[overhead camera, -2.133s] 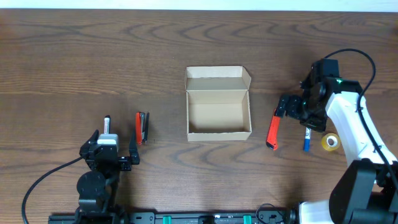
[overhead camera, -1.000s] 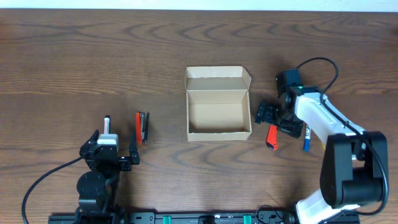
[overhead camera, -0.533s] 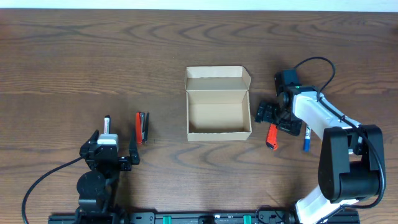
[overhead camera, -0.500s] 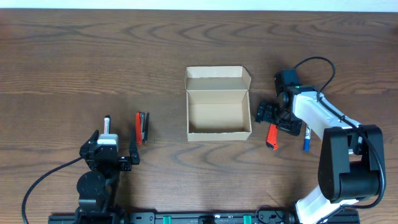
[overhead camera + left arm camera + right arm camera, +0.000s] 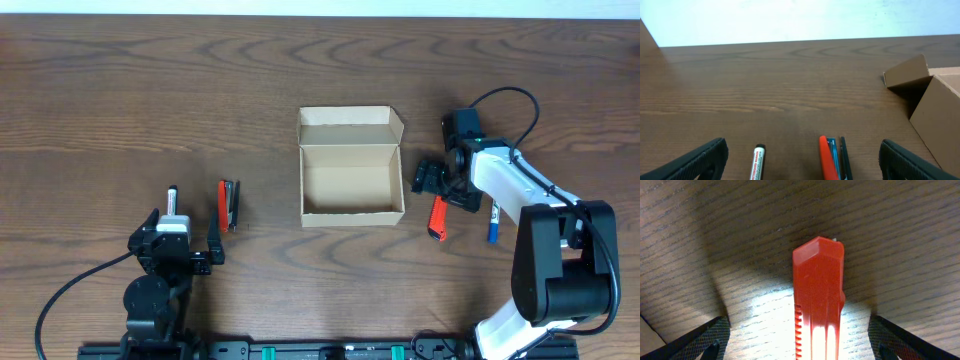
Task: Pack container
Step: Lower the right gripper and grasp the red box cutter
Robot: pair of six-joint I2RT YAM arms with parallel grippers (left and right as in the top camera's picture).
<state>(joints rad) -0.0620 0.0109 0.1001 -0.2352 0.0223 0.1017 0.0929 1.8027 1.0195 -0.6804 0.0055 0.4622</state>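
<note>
The tan cardboard container stands open at the table's middle, flap lid folded back; its corner shows in the left wrist view. My right gripper is open just right of the container, straddling the top end of an orange-red box cutter, which lies between the fingers in the right wrist view. My left gripper is open and empty near the front left. A black marker and a red stapler lie ahead of it, also in the left wrist view: marker, stapler.
A blue pen lies right of the box cutter, partly under my right arm. The right arm's cable loops above it.
My right arm swung left from the far right side to the box cutter's top end and lowered over it. The left arm, container and other items have not moved.
</note>
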